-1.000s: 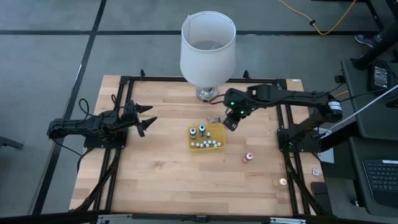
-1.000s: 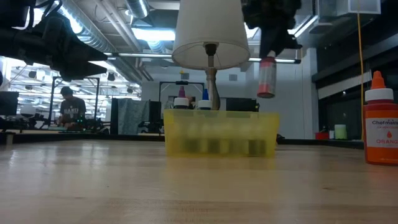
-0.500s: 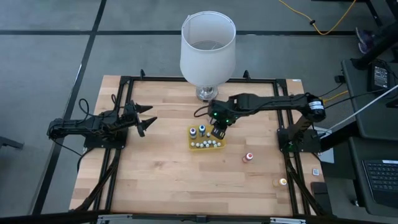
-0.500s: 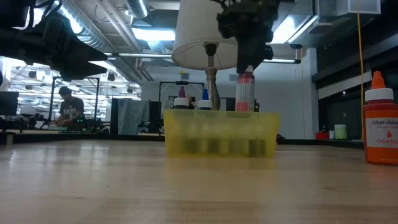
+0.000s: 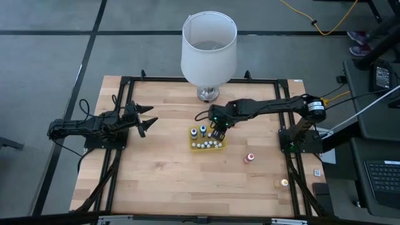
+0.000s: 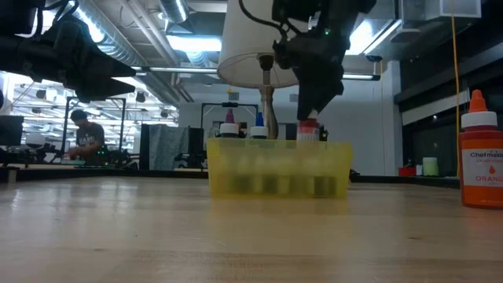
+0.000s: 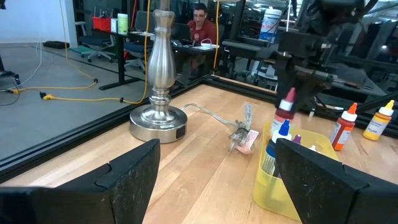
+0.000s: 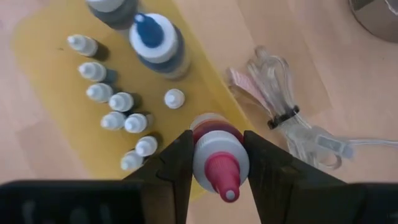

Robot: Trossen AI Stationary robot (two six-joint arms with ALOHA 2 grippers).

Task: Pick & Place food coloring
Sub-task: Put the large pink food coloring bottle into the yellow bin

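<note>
My right gripper (image 5: pixel 219 130) is over the far right part of the flat yellow tray (image 5: pixel 201 149), shut on a food coloring bottle (image 8: pixel 214 158) with a pink-red top. That bottle reaches down behind the tray wall (image 6: pixel 279 169) in the low view. Inside the tray stand several tiny white-topped bottles (image 8: pixel 118 102) and a bigger blue-topped one (image 8: pixel 155 40). A red-topped bottle (image 5: pixel 250 157) and an orange one (image 5: pixel 284 183) stand on the table to the tray's right. My left gripper (image 5: pixel 147 119) waits, open, near the table's left edge. My right gripper pinches the bottle between its two fingers (image 8: pixel 177 165), at the pale shoulder (image 8: pixel 214 144) just below the pink-red cap. The fingers come from above, pointing down. The bottle stays upright with its body sunk inside the tray; whether its bottom touches the tray floor is hidden.
A big white lampshade (image 5: pixel 209 47) on a metal base (image 7: pixel 158 121) stands at the far edge behind the tray. A bundled clear cable (image 8: pixel 273 93) lies on the wood beside the tray's far side. Black frame rails (image 5: pixel 287 134) run along the table's sides.
My right gripper has carried the pink-red-topped bottle toward the table's left, from above and right of the tray to over it, and then down. The bottle hung clear above the rim before; now its body is inside the tray.
</note>
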